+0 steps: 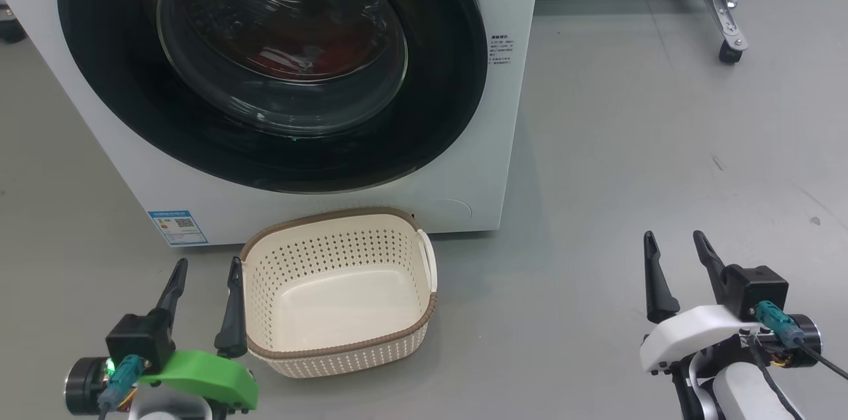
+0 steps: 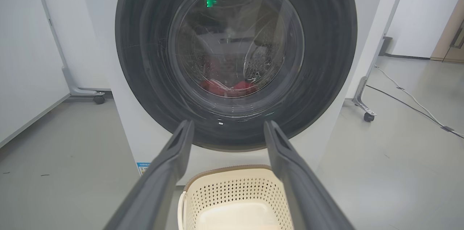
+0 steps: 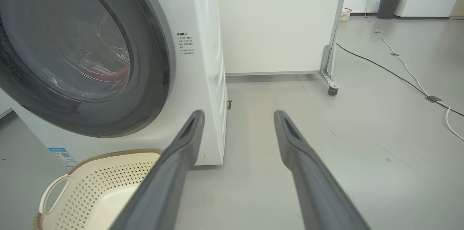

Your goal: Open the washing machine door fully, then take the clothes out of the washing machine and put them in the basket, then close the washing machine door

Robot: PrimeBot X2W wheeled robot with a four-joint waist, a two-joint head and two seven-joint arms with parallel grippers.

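- L gripper [image 1: 207,266] at lower left of head view, both dark fingers spread wide, nothing between them, holding nothing.
- Its inner finger [image 1: 232,314] is right up against the left wall of the basket [image 1: 344,348]; touching or a hair apart, can't tell.
- R gripper [image 1: 674,238] at lower right, also wide open and empty, hanging over bare grey floor [image 1: 629,142], well apart from the basket and machine.
- Washing machine [image 1: 132,168]: big white box, front facing the robot, small blue label [image 1: 177,226] at its lower left corner.
- Washing machine door [image 1: 430,108] is closed, glossy black rim flush w/ the front, glass bowl bulging out.
- Clothes [image 1: 285,59] inside the drum, seen thru the glass: red fabric w/ a bit of white, lying low in the drum.
- Basket sits on the floor just in front of the machine, below the door, upright, w/ nothing in it; cream perforated sides, brown rim.
- L wrist view: fingers frame the bottom of the door, basket directly below btwn them.
- R wrist view: fingers point past the machine's right side, toward a white panel on a wheeled metal leg [image 3: 330,81].
- Cables [image 3: 398,66] run across the floor farther back, dark bin [image 3: 388,7] by the far wall.
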